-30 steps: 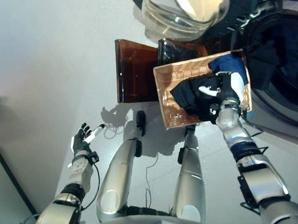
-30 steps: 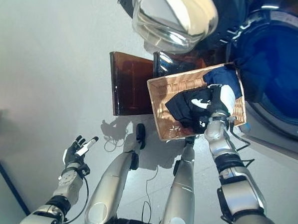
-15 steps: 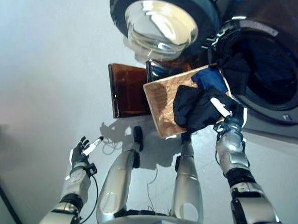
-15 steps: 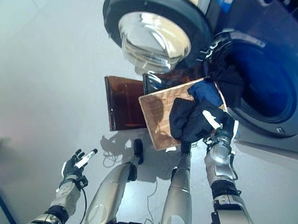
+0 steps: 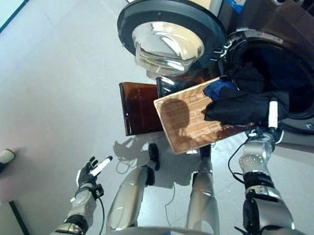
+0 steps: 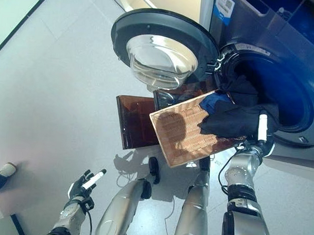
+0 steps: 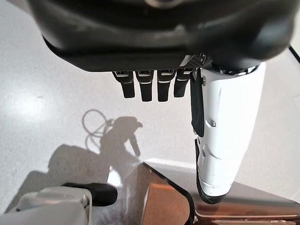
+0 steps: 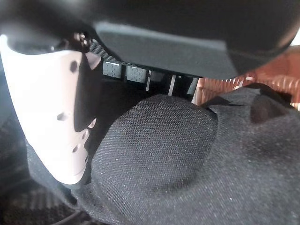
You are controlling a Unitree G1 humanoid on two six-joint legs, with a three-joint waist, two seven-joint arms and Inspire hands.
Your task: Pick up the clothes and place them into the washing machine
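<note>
One black garment (image 5: 241,109), soft and limp, is bunched in the right hand (image 5: 270,121) at the washing machine (image 5: 301,77) mouth; left hand (image 5: 88,172) hangs open, empty.

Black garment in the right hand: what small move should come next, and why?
Probably carry it further into the drum and let go. The right hand grips the black garment, lifted off the basket at the drum's rim, with the door swung open. The left hand hangs idle and open.
</note>
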